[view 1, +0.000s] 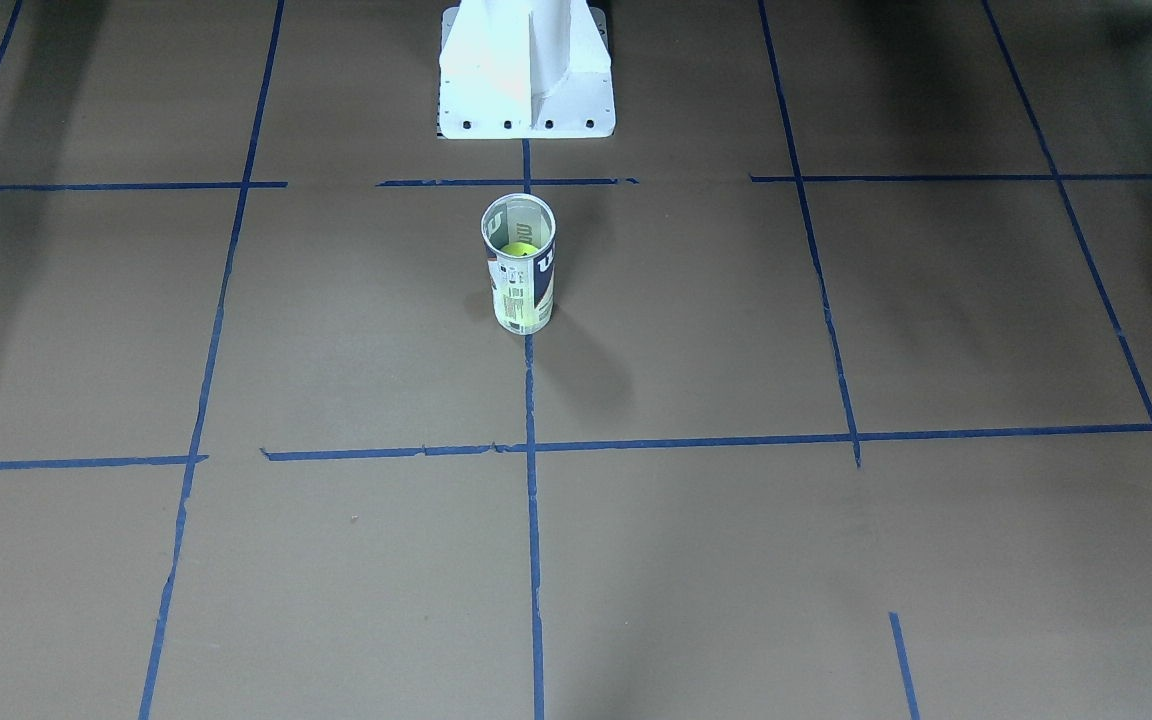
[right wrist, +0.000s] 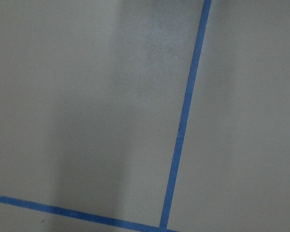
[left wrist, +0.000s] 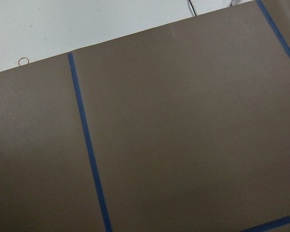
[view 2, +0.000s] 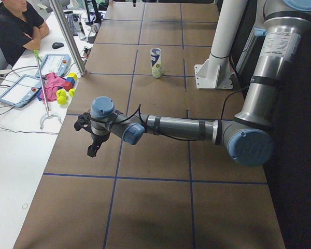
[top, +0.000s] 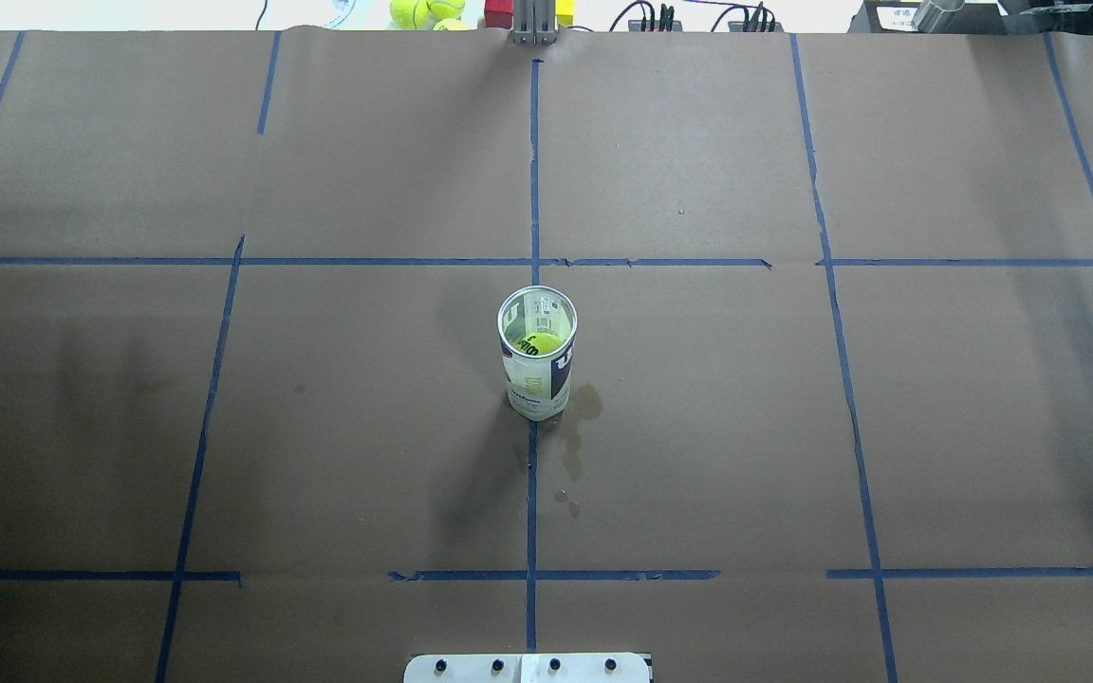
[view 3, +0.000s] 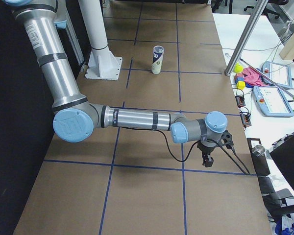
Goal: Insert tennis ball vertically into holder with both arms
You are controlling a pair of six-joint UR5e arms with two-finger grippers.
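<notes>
The holder [top: 537,353] stands upright at the table's centre, and also shows in the front view [view 1: 519,262] and both side views [view 2: 155,63] [view 3: 157,59]. The tennis ball [top: 544,342] sits inside it, seen through the open top; it also shows in the front view [view 1: 520,249]. The left gripper [view 2: 91,149] hangs over the table's left end, far from the holder. The right gripper [view 3: 206,160] hangs over the table's right end, also far from the holder. Each gripper shows only in a side view, but both are open.
The white robot base [view 1: 526,70] stands in front of the holder. Spare tennis balls [top: 425,11] and coloured blocks lie on the white bench past the far edge. A seated operator [view 2: 15,28] and tablets are beside the table. A metal post [view 3: 244,36] stands at the far edge.
</notes>
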